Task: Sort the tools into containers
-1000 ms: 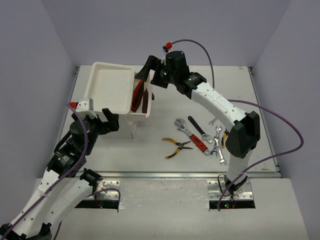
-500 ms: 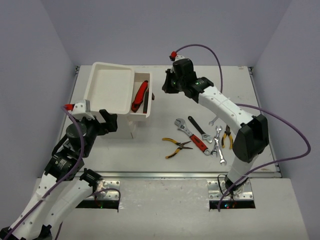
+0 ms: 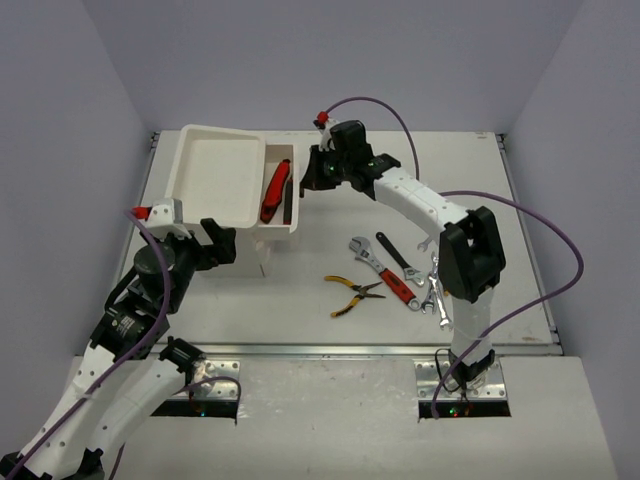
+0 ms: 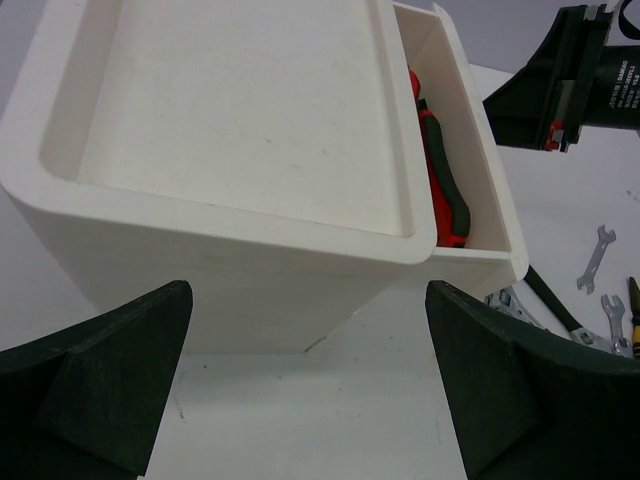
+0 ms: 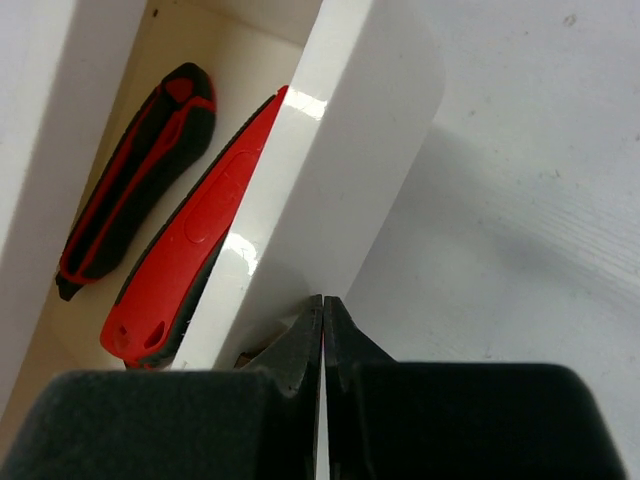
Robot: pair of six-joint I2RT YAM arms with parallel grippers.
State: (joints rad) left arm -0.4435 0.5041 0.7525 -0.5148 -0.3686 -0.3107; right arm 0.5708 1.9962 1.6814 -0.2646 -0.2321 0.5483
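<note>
While the red-and-black-handled cutters [image 3: 274,192] lie inside the open drawer [image 3: 297,200] on the right side of the white box [image 3: 215,175], the right gripper [image 3: 313,172] stands just to the right of this drawer. Its fingers are pressed together with nothing between them, and in the wrist view their tips are at the outer face of the drawer front [image 5: 350,150]. I judge that one tool is sorted and the step now is either to push the drawer shut or to go back for the next tool. A push should go straight to the left, low on the panel, because its top edge is thin and the tips could slip over it. The box may also slide, since nothing holds its left side. The left gripper [image 3: 222,245] hangs wide open just near of the box and touches nothing. To the right there is free table [image 3: 300,320] before the yellow-handled pliers [image 3: 355,292], the red-handled adjustable wrench [image 3: 385,272], the black wrench [image 3: 398,255] and the silver spanners [image 3: 435,285].
</note>
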